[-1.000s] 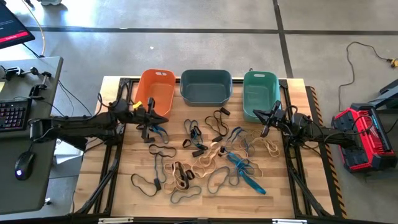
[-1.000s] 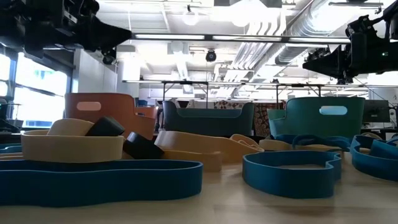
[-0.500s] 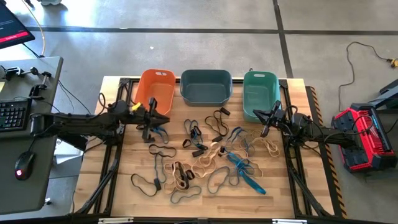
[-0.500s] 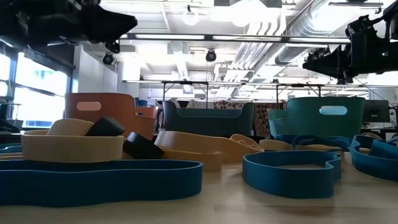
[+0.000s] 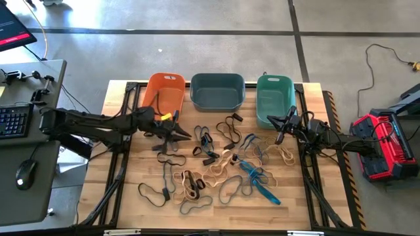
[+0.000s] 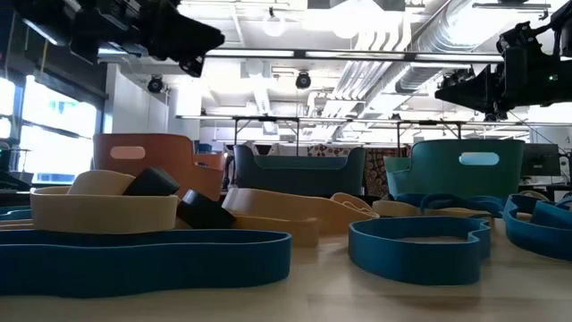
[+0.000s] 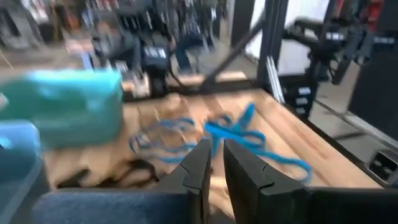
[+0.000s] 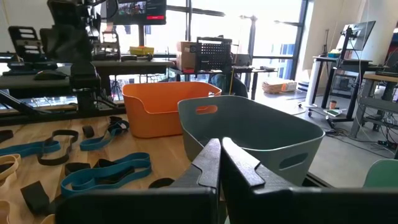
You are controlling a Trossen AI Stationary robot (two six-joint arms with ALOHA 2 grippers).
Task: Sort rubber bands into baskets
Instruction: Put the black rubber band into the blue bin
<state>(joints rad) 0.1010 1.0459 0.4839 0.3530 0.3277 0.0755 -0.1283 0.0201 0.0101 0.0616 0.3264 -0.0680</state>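
Many rubber bands (image 5: 216, 164) in blue, black and tan lie loose over the middle of the wooden table. The orange basket (image 5: 164, 95), slate basket (image 5: 217, 90) and teal basket (image 5: 275, 98) stand in a row at the far edge. My left gripper (image 5: 186, 136) hangs above the bands in front of the orange basket and points nearly level toward the table's right. Its fingers (image 7: 200, 169) stand a narrow gap apart with nothing between them. My right gripper (image 5: 280, 133) waits shut near the teal basket, above the table.
Black frame rails (image 5: 125, 164) run along the table's left and right sides under the arms. A desk with a keyboard (image 5: 13, 121) stands left of the table. A red device (image 5: 380, 141) sits on the floor at the right.
My left gripper has gone from just in front of the orange basket toward the table's right, out over the left part of the bands. It has stayed at about the same height and tipped from pointing more downward to nearly level. No band has visibly moved.
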